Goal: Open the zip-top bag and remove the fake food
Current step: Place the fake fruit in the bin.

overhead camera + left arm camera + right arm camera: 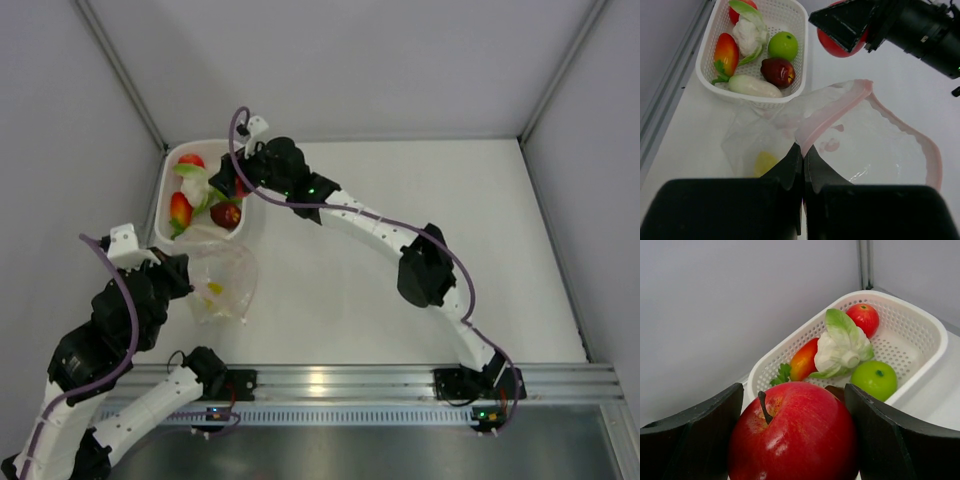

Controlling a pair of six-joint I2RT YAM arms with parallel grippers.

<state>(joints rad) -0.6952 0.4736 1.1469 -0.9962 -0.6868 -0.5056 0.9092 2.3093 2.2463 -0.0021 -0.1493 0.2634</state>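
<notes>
Here: left gripper [803, 150] clenched on zip-top bag [865, 140] at pink strip, bag on desk [400, 200] just beside white basket [801, 50]. Right gripper [794, 390] grasping red apple [795, 440] at basket rim. Yellow piece [765, 162] inside bag.

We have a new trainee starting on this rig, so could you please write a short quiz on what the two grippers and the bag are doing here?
1. True or false: the right gripper is empty.
2. What does the left gripper pinch? A the basket's rim, B the bag's edge, C the red apple.
3. Fill in: the piece of fake food lying inside the bag is ___ in colour.
Key: 1 false, it holds the red apple by the basket. 2 B. 3 yellow, the yellow piece showing through the plastic.
</notes>
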